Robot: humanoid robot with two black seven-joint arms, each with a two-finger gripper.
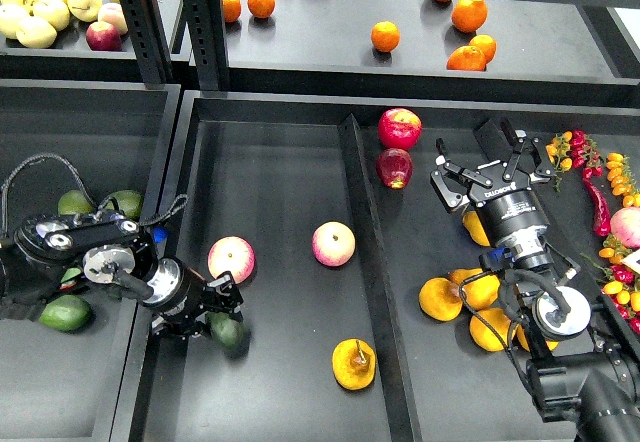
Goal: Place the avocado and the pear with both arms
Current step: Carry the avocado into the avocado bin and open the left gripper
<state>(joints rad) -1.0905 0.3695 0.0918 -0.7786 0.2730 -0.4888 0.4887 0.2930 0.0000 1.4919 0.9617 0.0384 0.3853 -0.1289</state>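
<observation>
Black tray [270,162] holds pear [354,363] (stem up), avocado [228,332], apples [333,243].

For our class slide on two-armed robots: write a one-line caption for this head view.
Left gripper at the avocado in the middle bin; pear nearby; right gripper open above the neighbouring bin.

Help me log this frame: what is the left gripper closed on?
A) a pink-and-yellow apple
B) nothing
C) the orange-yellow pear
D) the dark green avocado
D: the left gripper has its fingers around the avocado, while the pear lies apart on the tray floor and the nearest apple sits untouched beside it.
</observation>
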